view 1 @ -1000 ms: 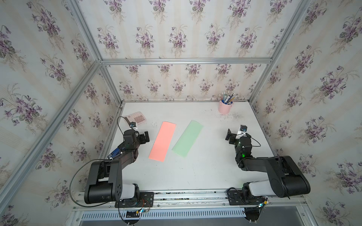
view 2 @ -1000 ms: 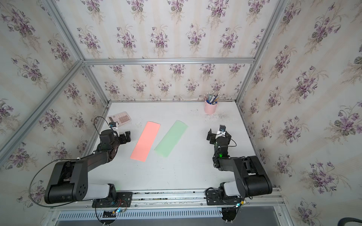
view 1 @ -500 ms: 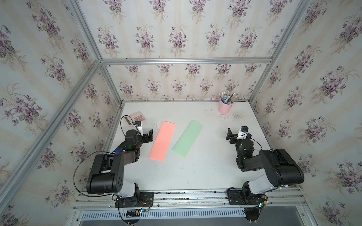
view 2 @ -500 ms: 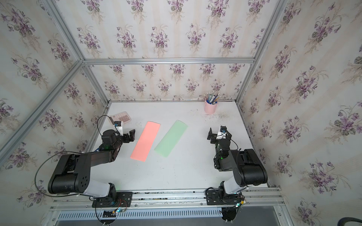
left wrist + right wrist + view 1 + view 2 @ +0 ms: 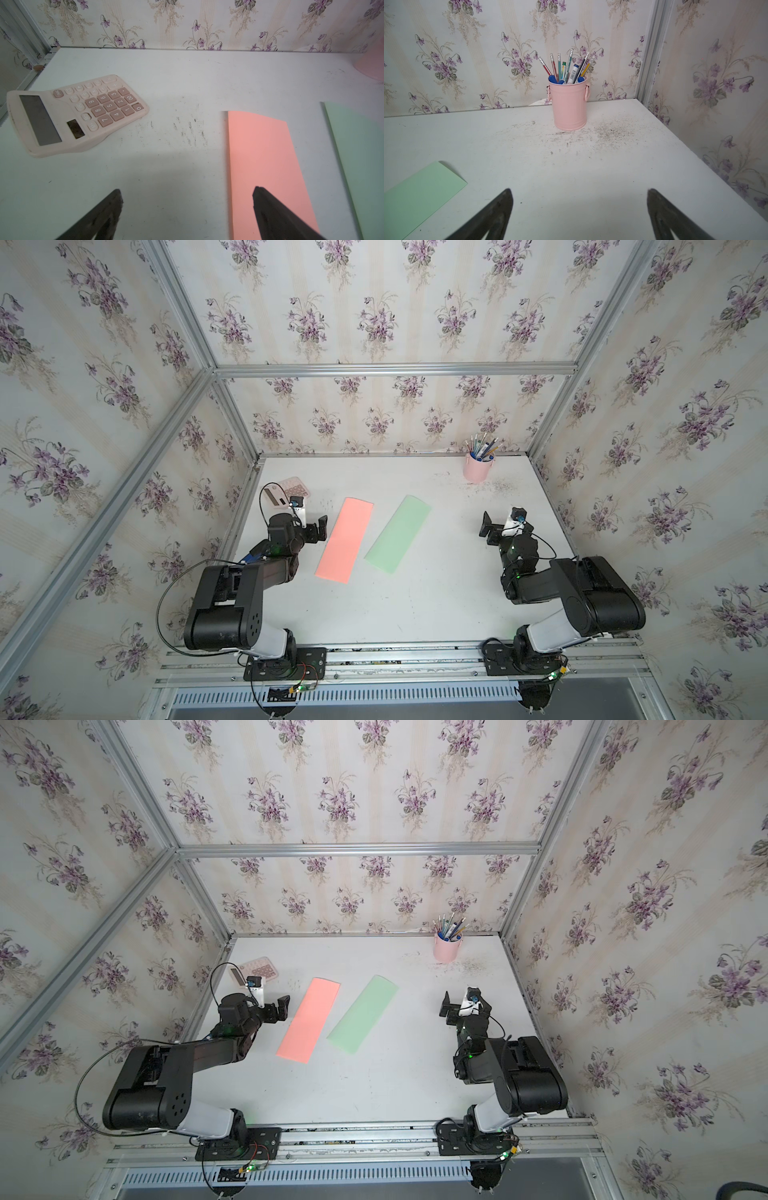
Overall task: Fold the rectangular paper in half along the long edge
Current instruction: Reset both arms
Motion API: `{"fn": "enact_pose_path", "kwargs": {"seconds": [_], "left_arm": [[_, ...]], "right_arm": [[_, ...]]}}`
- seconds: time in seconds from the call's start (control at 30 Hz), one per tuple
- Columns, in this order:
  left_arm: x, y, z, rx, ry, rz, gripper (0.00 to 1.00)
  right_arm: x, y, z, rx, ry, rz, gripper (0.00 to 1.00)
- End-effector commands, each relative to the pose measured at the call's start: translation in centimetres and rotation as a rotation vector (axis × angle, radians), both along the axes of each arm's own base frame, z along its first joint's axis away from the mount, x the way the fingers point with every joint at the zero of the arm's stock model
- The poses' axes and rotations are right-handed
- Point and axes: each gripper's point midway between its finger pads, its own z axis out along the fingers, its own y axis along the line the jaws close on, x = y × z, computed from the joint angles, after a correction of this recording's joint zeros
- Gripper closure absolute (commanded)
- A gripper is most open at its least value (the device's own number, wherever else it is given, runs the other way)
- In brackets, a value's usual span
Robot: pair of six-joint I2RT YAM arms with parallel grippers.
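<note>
Left wrist view has the left gripper (image 5: 187, 190) spread wide and empty, one finger (image 5: 274, 212) over the salmon-pink rectangular paper sheet (image 5: 266, 158) close to its long edge, probably lined up there because that edge must be lifted across for the fold. In both top views this sheet lies just 9 o'clock of the middle of the white tabletop (image 5: 415, 605), a mint-green rectangular paper sheet (image 5: 398, 535) beside it at the centre, both slanting toward 1 o'clock. The right gripper (image 5: 490, 526), also wide apart and holding nothing, sits at 3 o'clock, well clear of both sheets, seemingly in reserve.
</note>
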Motion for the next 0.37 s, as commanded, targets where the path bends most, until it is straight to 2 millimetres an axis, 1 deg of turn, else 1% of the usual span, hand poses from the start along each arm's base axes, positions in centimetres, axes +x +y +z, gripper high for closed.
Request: {"fn": "enact_pose_path", "kwargs": {"seconds": [0.0, 0.33], "left_arm": [[0.36, 0.03, 0.35, 0.007, -0.015, -0.005, 0.00], [0.21, -0.06, 0.49, 0.011, -0.020, -0.004, 0.00]], "right_arm": [[0.10, -0.11, 0.80, -0.001, -0.033, -0.006, 0.00], [0.13, -0.03, 0.82, 0.000, -0.032, -0.003, 0.00]]}}
